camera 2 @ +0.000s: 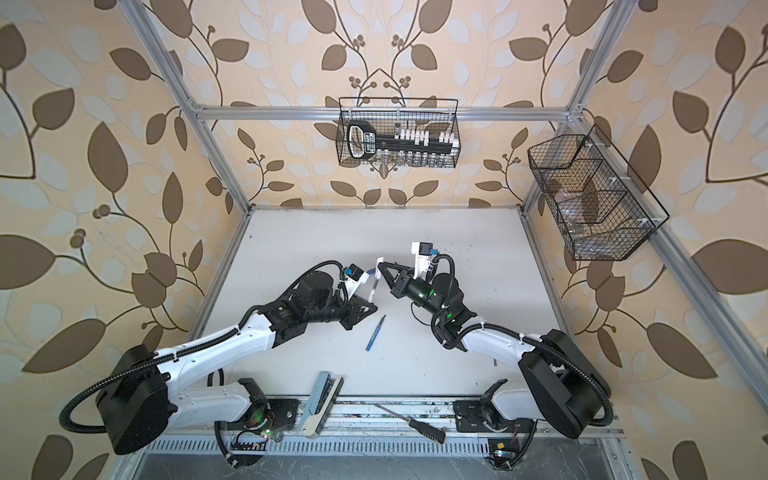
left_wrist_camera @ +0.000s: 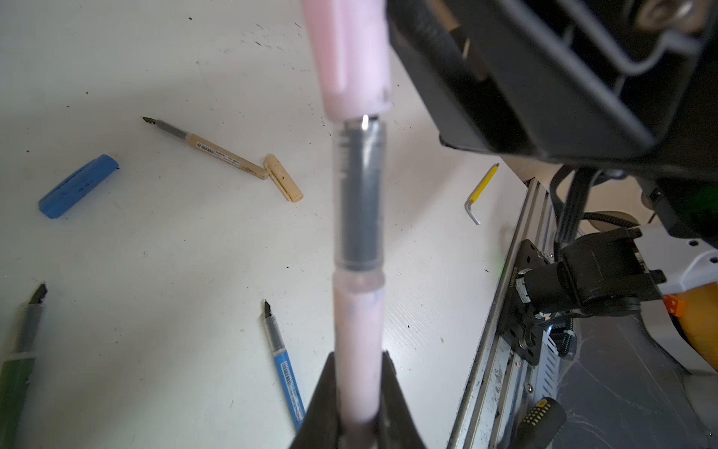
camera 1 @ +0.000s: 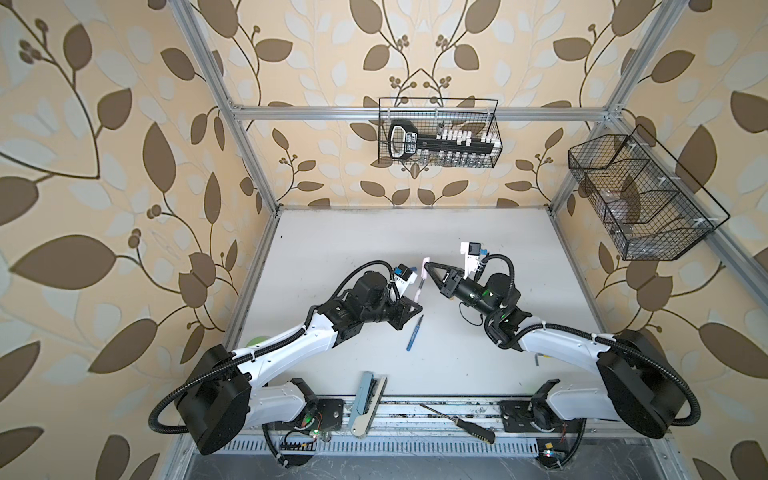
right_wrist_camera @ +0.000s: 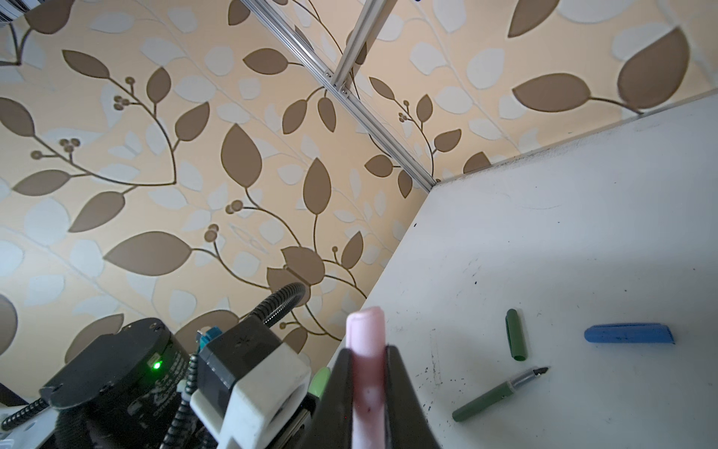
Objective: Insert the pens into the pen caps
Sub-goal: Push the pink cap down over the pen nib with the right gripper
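Left wrist view: left end effector (left_wrist_camera: 357, 363) clamps the pale pink pen (left_wrist_camera: 359, 311) above the tabletop's (left_wrist_camera: 155, 252) middle, right end effector (right_wrist_camera: 368, 352) clamps the pink cap (left_wrist_camera: 351, 58); its tip seemingly just inside, though blurred. Any tilt could jam it, or the barrel could slip.

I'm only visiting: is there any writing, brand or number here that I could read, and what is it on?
Nothing here reads clearly.
Tan pen: barcode sticker, print too small to read.
Blue pen: barcode sticker, print too small to read.
Black tool holder in the wire basket: white label, lettering blurred.
Pink pen and pink cap: no print that I can make out.
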Robot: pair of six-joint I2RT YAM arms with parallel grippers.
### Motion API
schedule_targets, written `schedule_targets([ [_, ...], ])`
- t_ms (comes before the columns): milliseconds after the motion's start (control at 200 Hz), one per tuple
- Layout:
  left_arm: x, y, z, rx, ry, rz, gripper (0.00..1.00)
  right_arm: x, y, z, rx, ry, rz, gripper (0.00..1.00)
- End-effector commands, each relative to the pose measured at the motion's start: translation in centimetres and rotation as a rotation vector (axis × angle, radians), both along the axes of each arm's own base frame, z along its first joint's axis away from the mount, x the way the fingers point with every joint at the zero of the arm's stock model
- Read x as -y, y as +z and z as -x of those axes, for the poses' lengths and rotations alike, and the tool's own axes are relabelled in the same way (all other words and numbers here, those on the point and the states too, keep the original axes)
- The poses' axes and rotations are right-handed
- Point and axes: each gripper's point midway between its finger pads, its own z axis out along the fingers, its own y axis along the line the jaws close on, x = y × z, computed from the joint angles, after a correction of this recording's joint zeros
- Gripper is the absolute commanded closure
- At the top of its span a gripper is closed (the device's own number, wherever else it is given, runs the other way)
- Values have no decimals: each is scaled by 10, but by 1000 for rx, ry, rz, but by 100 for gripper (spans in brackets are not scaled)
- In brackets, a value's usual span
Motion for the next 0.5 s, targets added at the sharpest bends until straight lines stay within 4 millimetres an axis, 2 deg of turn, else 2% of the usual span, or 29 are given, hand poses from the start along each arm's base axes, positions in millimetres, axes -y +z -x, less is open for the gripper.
schedule_targets([
  [0, 13, 60, -13, 143, 3, 133, 86, 0, 4, 7, 17, 4, -30, 85],
  [315, 18, 81, -17, 193, -5, 171, 86, -4, 4, 15, 35, 15, -5, 80],
  [350, 18, 82, -17, 194, -8, 168, 86, -5, 5, 16, 40, 20, 4, 77],
  [450, 18, 79, -17, 190, -15, 150, 86, -6, 9, 24, 67, 33, 60, 60],
  [495, 19, 77, -17, 184, -19, 144, 86, -3, 13, 28, 83, 33, 84, 56],
])
